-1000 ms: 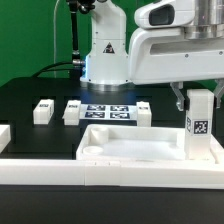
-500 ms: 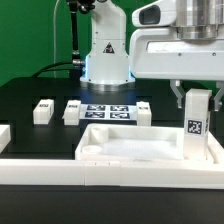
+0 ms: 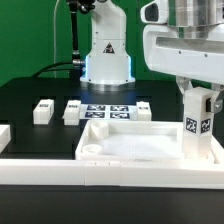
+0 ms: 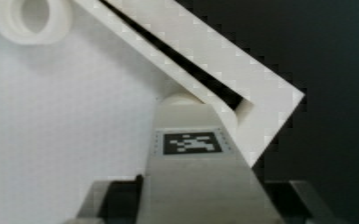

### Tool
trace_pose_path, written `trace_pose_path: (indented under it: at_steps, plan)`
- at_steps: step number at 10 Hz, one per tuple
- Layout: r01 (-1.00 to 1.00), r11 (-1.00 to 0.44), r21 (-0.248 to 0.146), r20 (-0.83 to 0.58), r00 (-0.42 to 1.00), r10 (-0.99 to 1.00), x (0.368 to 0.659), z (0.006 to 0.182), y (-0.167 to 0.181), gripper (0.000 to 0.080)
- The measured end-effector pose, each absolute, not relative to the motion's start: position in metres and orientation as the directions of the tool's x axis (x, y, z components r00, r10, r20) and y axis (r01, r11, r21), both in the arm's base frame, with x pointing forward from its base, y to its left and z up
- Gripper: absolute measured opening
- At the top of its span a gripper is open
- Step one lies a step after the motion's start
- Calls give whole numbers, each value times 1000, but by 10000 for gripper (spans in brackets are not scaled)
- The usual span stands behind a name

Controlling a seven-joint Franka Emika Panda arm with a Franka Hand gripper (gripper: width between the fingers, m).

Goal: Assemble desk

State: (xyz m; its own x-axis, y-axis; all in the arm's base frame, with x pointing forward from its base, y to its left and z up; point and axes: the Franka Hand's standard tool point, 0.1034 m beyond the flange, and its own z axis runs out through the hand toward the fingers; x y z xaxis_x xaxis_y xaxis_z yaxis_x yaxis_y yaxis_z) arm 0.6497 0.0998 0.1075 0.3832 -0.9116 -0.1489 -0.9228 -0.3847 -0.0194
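Green backdrop [image 3: 30, 40] (plain), black tabletop [image 3: 18, 98]

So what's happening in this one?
The arm's gripper is shut on a white square-post plastic leg, holding it upright at the corner of the wide flat white plastic desk top on the exterior view's right. Three more white legs lie loose on the black table beside the marker board.

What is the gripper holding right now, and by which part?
The gripper clamps a white desk leg, upright, by the sides of its top end.
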Motion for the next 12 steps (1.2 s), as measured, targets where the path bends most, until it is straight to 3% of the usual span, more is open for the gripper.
trace_pose_path:
  at_steps: [3, 6, 9, 12]
  plan:
    - [-987, -162, -2, -152, 161, -975, 649, 105, 106, 288]
    - [-998, -58, 6, -156, 56, -986, 651, 105, 108, 288]
    - [-953, 302, 23, -190, -301, -935, 656, 105, 113, 288]
    - [-916, 400, 5, -195, -393, -898, 659, 105, 113, 290]
